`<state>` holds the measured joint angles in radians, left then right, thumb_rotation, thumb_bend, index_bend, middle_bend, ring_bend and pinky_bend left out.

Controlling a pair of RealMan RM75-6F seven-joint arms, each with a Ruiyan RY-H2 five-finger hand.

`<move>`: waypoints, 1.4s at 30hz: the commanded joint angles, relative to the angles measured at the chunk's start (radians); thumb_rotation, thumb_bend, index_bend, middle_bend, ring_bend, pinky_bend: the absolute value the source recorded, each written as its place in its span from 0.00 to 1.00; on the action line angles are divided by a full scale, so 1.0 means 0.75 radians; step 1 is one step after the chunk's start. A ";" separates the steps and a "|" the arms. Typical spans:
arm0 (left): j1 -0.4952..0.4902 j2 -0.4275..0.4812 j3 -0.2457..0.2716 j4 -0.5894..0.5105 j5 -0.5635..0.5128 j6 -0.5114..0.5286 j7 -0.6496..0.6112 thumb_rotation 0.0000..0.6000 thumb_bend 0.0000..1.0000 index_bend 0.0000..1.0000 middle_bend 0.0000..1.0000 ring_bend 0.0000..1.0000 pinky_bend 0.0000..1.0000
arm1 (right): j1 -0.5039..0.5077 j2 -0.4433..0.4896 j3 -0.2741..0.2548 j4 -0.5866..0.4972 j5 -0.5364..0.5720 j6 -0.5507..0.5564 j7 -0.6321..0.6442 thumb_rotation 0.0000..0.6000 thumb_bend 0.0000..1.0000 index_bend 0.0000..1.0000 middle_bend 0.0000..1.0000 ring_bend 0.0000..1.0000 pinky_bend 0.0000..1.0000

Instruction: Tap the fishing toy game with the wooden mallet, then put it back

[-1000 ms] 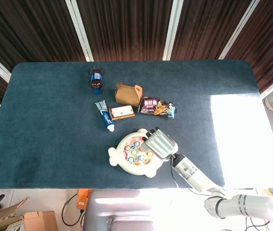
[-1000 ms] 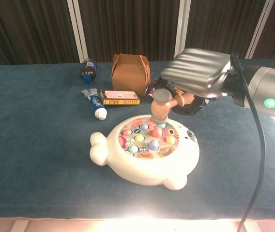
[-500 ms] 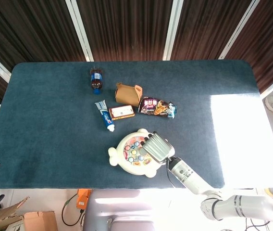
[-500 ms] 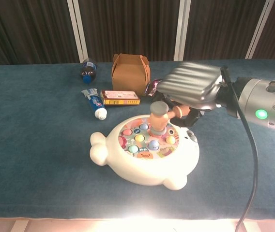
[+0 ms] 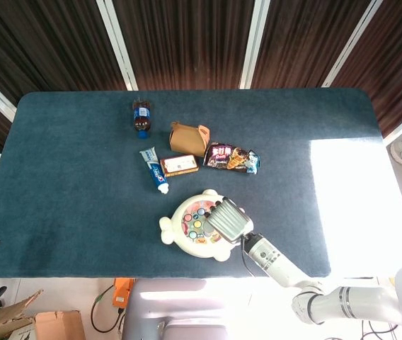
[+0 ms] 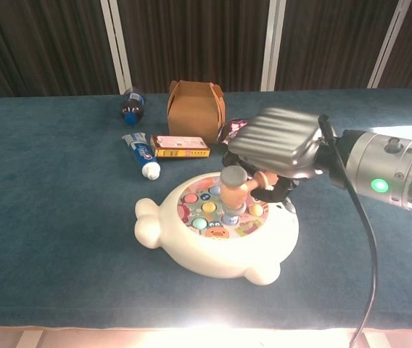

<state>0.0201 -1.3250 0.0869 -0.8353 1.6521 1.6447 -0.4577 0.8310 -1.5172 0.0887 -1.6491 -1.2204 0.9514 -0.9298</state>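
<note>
The fishing toy game is a cream whale-shaped toy with coloured knobs on top, near the table's front edge. My right hand hovers over the toy's right half and grips the wooden mallet. The mallet's head points down and touches the knob field near its middle. The handle is mostly hidden under the hand. My left hand is at the left edge of the head view.
Behind the toy lie a toothpaste tube, a small flat box, a brown carton, a snack packet and a dark bottle. Bright sunlight falls on the table's right side.
My right hand has moved left and toward the front edge with the mallet. The mallet head dropped from the toy's back rim onto the knob field.
</note>
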 commanded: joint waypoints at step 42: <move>0.004 -0.003 -0.001 0.017 -0.002 0.005 -0.019 1.00 0.14 0.00 0.00 0.00 0.07 | 0.034 -0.071 0.019 0.161 0.085 0.056 0.052 1.00 0.49 0.99 0.66 0.54 0.64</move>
<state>0.0228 -1.3272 0.0864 -0.8224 1.6506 1.6484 -0.4719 0.8561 -1.5701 0.1038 -1.5292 -1.1558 0.9941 -0.8908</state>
